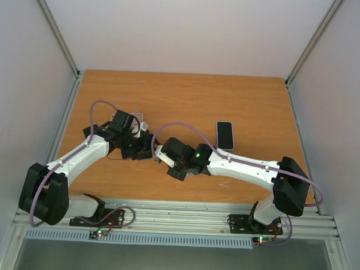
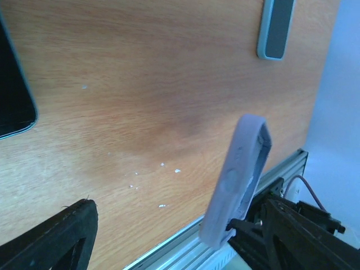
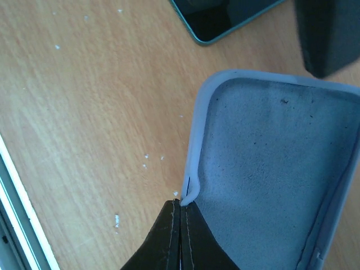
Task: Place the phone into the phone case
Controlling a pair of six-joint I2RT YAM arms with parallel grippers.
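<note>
1. right gripper point(image 3: 180, 205): both fingers are pressed together on the rim of the phone case point(image 3: 264, 157), at one corner. nothing else supports the case.

2. phone case: lavender, soft and hollow, held clear of the table point(image 1: 187, 99). in the right wrist view its open inner side faces the camera and fills the lower right of the frame. in the left wrist view it shows edge-on and tilted, right of centre, with its lower end meeting the black hardware at the lower right.

3. phone point(image 3: 225, 14): flat on the wood with its dark face up and a thin teal edge. it lies at the top of the right wrist view, apart from the case and not inside it. in the left wrist view only its corner shows, at the left edge.

4. left gripper point(image 1: 140, 150): jaws apart and gripping nothing. one of its fingers point(image 2: 62, 236) sits far out at the lower left of the left wrist view. in the top view it is just left of the right gripper, near the middle of the frame.

5. other items: a second phone-shaped slab point(image 1: 225, 135) with a light rim lies flat, right of centre in the top view and well apart from both grippers. a dark block point(image 3: 329, 34) at the upper right of the right wrist view cannot be identified. white specks point(image 2: 163, 185) dot the wood.
</note>
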